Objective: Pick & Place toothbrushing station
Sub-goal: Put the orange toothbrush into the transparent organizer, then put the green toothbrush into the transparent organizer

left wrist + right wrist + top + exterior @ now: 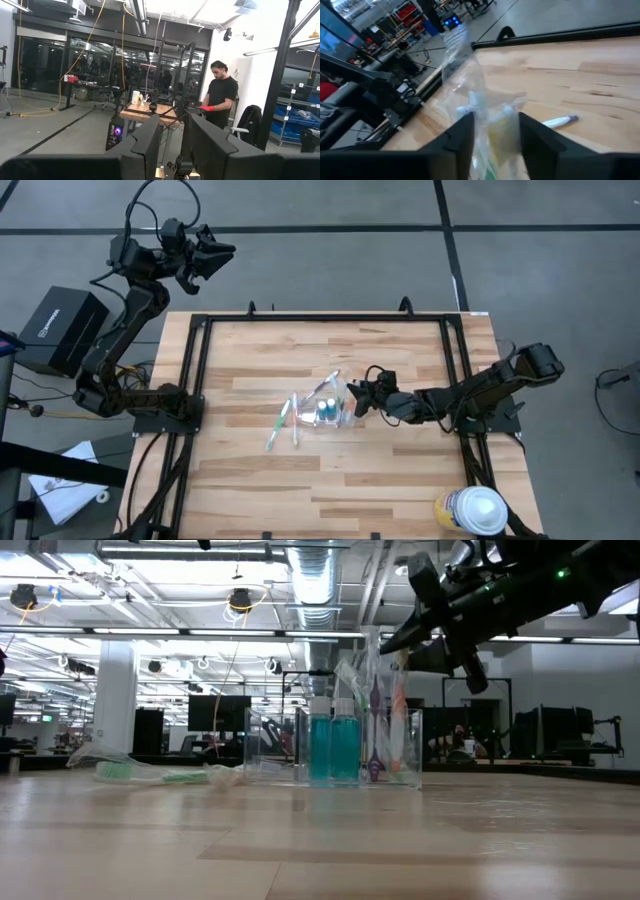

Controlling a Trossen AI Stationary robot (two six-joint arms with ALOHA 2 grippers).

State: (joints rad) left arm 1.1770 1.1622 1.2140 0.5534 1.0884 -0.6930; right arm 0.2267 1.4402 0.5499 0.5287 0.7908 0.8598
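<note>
High view showed the right gripper (352, 392) just beside the cup (330, 409) at mid-table, fingers apart around brush tops; loose brushes (283, 421) lay beyond it. Left gripper (222, 252) hung far off, jaws parted.

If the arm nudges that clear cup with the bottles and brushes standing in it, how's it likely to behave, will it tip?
Probably tippy: the clear cup is thin-walled, and the toothbrushes stand well above its rim, raising the weight. The two bottles low inside may steady it somewhat. On the smooth wooden table it might slide rather than fall if pushed near its base.
</note>
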